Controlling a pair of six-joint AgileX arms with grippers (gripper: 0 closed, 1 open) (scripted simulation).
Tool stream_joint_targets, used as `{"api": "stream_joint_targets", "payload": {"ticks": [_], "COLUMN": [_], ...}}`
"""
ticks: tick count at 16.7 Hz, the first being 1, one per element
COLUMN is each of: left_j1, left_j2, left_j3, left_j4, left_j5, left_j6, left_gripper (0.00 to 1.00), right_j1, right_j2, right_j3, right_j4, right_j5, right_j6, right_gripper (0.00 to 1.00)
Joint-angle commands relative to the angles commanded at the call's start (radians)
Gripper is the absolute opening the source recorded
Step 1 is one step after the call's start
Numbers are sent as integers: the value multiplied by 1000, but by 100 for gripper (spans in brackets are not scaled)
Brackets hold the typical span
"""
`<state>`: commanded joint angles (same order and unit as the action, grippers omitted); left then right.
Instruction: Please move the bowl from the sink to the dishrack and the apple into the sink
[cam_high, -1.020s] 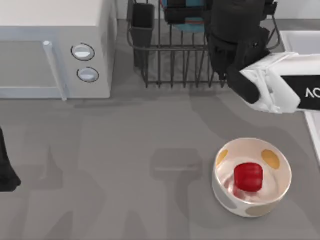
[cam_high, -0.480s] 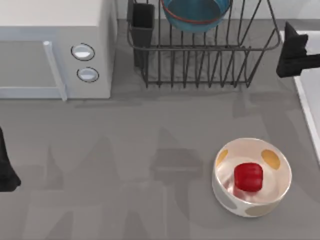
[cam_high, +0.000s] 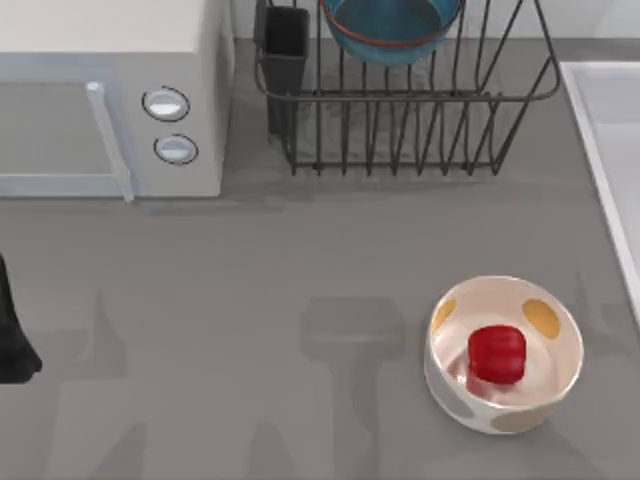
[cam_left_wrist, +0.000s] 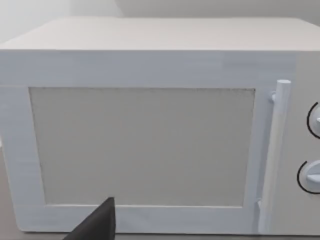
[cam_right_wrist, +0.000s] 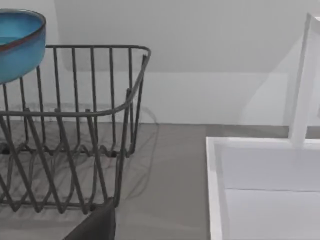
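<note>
A white microwave (cam_high: 110, 95) stands at the counter's (cam_high: 250, 300) far left corner, door shut, with an upright bar handle (cam_high: 110, 140) and two round knobs (cam_high: 166, 103) stacked at its right side. A cream bowl (cam_high: 452, 395) with yellow and tan spots sits near the counter's near right corner.

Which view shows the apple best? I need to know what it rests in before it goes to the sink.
The top view: the apple sits inside the cream spotted bowl, seen whole from above. The left wrist view faces the microwave; the right wrist view faces the dishrack and sink.
</note>
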<state>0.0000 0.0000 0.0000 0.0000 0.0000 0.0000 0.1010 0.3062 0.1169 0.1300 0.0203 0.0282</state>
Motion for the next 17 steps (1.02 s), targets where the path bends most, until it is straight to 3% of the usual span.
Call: {"api": "stream_joint_targets", "payload": {"ticks": [6,17], "left_j1": [0,0], "left_j2": [0,0], "left_j3": [0,0], "left_j4": [0,0], "left_j5": [0,0], "left_j6": [0,0], "left_gripper": [100,100], "right_j1": [-96,-101], "right_j2": [-292,-306], "right_j3": [-114,-117], "right_j4": [-124,-130], "right_j5": [-20,-20], "right_j6": [-26,-28], "right_gripper": [100,100]}}
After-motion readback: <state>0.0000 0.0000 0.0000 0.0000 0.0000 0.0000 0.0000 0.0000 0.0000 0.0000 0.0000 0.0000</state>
